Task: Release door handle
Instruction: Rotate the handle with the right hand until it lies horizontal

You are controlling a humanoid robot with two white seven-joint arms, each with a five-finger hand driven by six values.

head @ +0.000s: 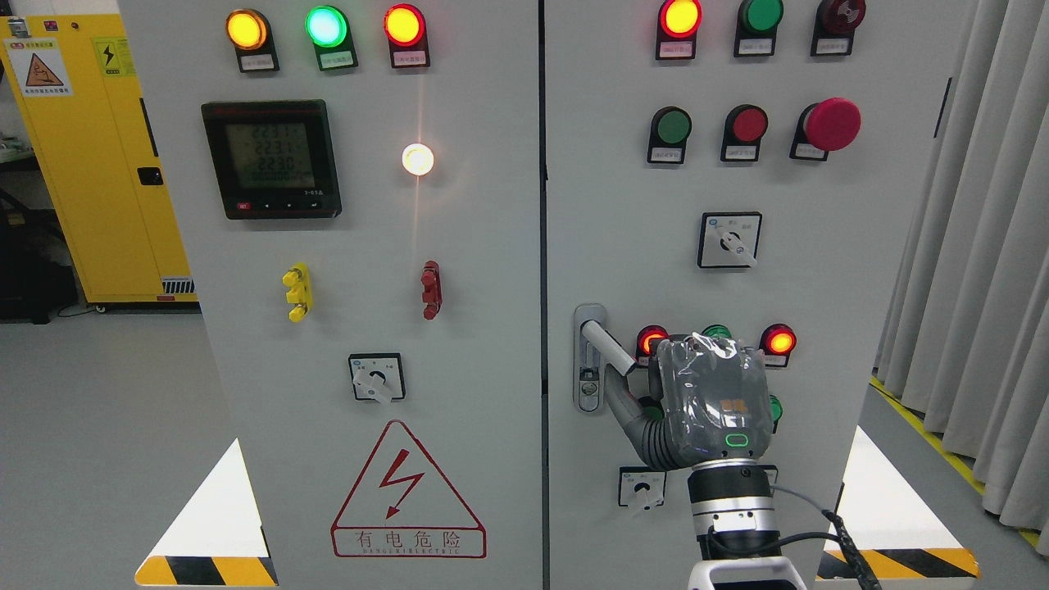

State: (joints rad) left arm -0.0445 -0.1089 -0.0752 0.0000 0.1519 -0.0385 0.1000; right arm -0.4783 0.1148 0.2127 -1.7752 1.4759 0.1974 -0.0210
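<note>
A grey electrical cabinet [492,328] with two doors is filling most of the room's view, with a grey floor running off to either side. The right hand [711,401], wrapped in clear plastic, is reaching up from the bottom edge right of the middle and sitting against the right door, its back turned toward me. Its thumb [627,414] is stretching out to the left, lying just below the door handle [605,344]; I cannot tell whether it is touching the lever, and the other fingers are hidden behind the palm, so I cannot say whether they are curled or spread. The handle's lever is angling down and to the right from its silver plate near the left edge of the right door. Just past the hand, two lit red lamps [778,341] are glowing at either side of its top, and a rotary switch [642,487] is showing below the thumb. Higher on the same door, another rotary switch [728,239] is sitting under a row with a big red mushroom button [831,124]. On the left door a digital meter [270,160] is showing figures, above a red lightning warning triangle [408,492]. Far left, a yellow cabinet [90,164] is standing; on the right, grey curtains [975,246] are hanging.
</note>
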